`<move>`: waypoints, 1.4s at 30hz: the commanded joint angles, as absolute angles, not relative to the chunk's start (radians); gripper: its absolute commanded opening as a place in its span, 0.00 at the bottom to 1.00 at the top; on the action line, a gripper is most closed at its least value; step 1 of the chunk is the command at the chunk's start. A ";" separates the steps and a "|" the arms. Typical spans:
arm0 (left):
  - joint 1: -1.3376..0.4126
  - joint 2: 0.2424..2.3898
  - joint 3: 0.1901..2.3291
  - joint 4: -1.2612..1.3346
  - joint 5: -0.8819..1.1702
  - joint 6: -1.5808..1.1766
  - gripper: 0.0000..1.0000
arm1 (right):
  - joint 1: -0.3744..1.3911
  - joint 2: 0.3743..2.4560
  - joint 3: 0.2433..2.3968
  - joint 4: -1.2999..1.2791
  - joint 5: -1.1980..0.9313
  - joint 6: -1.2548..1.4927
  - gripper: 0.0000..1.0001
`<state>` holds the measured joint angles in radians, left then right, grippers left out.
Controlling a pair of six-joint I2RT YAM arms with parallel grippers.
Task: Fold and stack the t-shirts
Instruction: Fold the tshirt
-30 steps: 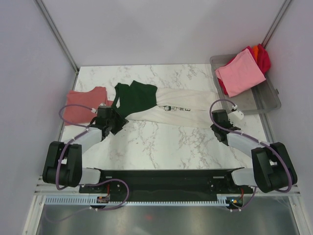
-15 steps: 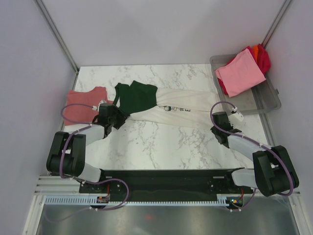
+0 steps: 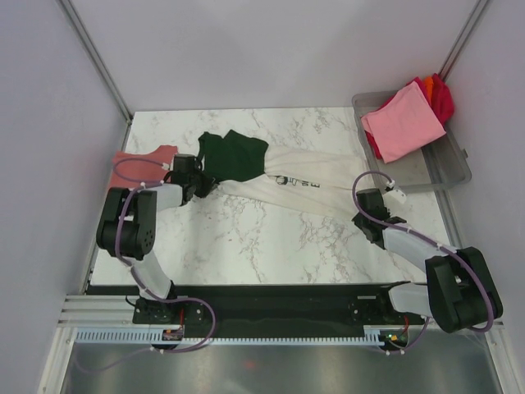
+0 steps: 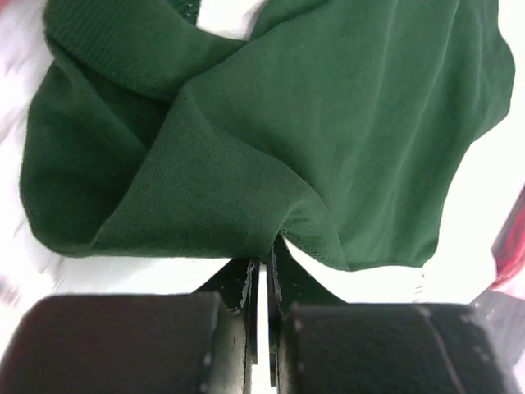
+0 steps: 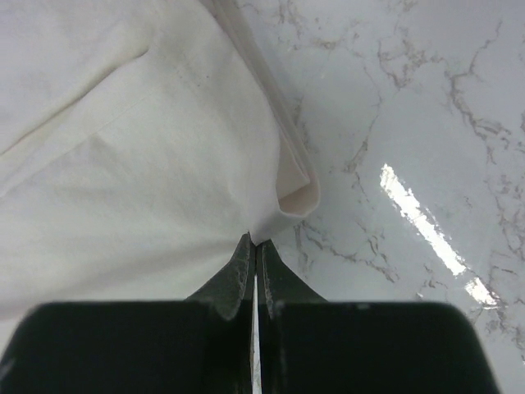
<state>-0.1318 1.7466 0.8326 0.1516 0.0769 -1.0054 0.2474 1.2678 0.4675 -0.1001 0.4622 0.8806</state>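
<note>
A dark green t-shirt (image 3: 234,154) lies bunched at the back left, overlapping the left end of a long cream-white t-shirt (image 3: 308,187) with black print. My left gripper (image 3: 203,181) is shut on the green shirt's near edge; in the left wrist view the green cloth (image 4: 271,123) puckers where it enters my gripper (image 4: 267,246). My right gripper (image 3: 359,215) is shut on the white shirt's right end, where a folded hem corner (image 5: 283,193) is pinched by the gripper (image 5: 256,243). A brick-red t-shirt (image 3: 135,167) lies flat at the far left, partly behind my left arm.
A grey bin (image 3: 447,164) stands at the back right with a pink garment (image 3: 402,121) and red and orange cloth (image 3: 439,94) heaped in it. The marble table (image 3: 271,238) runs from the shirts to the arm bases. Grey walls enclose the table on three sides.
My left gripper has moved back to the green shirt's edge and shut on it. The green shirt has shifted slightly. The right gripper has stayed shut on the white shirt.
</note>
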 commanded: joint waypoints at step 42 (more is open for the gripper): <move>-0.080 2.295 1.747 -0.291 0.353 -0.742 0.02 | 0.741 1.474 1.068 -0.376 -0.084 0.661 0.68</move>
